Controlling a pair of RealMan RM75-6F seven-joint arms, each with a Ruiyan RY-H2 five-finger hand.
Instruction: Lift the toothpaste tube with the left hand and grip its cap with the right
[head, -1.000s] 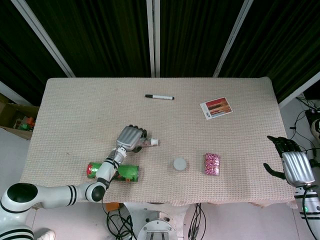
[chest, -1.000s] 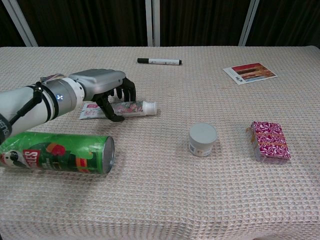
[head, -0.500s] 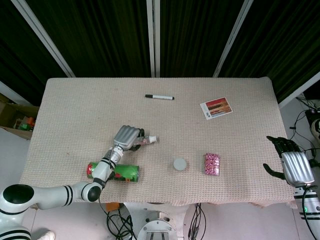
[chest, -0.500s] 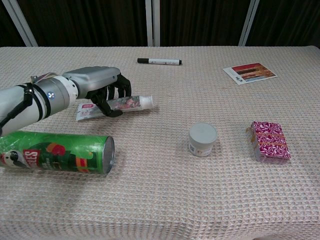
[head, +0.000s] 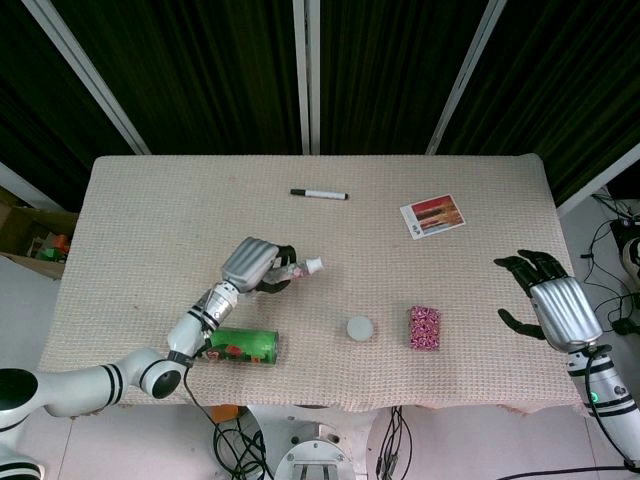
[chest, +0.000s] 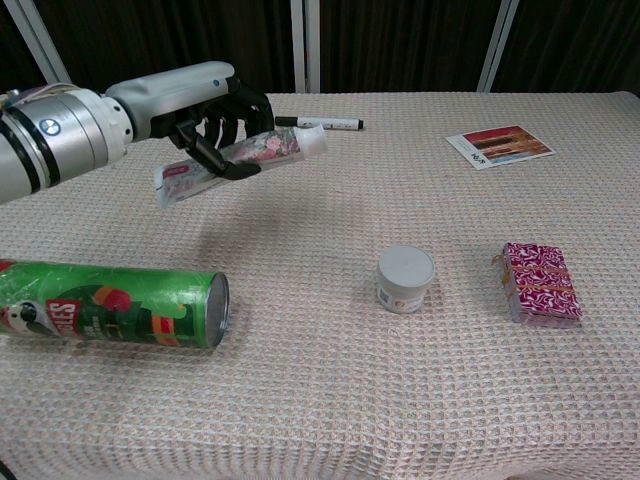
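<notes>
My left hand (head: 250, 264) (chest: 195, 100) holds the toothpaste tube (chest: 240, 158) in the air above the table's left half. The tube is white with a pink floral print and lies nearly level, its flat end down to the left. Its white cap (head: 315, 265) (chest: 312, 139) points right and sticks out free of the fingers. My right hand (head: 555, 305) hovers open with fingers spread at the table's right edge, far from the cap; the chest view does not show it.
A green can (chest: 112, 305) lies on its side near the front left. A small white jar (chest: 405, 278) and a pink patterned packet (chest: 540, 284) sit in the front middle and right. A black marker (chest: 318, 123) and a card (chest: 498, 145) lie further back.
My left hand has lifted the tube off the table, raising its cap end. My right hand has moved up and inward, towards the table.
</notes>
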